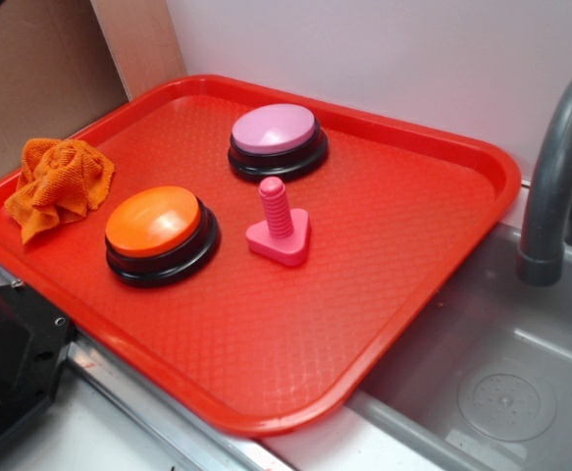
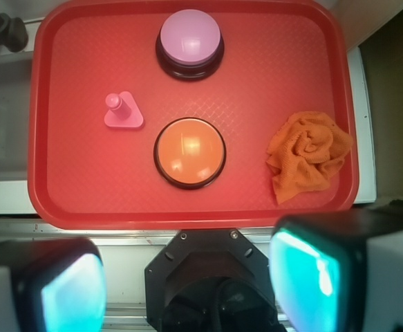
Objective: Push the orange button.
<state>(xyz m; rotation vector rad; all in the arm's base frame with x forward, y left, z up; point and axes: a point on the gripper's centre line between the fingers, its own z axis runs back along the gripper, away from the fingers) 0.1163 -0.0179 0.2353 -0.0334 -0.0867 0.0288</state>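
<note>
our jaws hung spread and empty high above the tray point(image 2: 49, 200), giving a full view for lining up. the orange button point(image 2: 189, 153) sat mid-tray, between cloth point(image 2: 307, 155) and pink peg point(image 2: 123, 112).

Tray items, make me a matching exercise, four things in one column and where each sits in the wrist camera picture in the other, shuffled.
Things:
1. orange button
2. pink button
3. pink bolt toy
4. orange cloth

Places:
A. right edge of the tray
B. top centre
C. left of the orange button
D. middle, nearest the claw

Pairs: 1-D, 2-B, 3-C, 4-A
</note>
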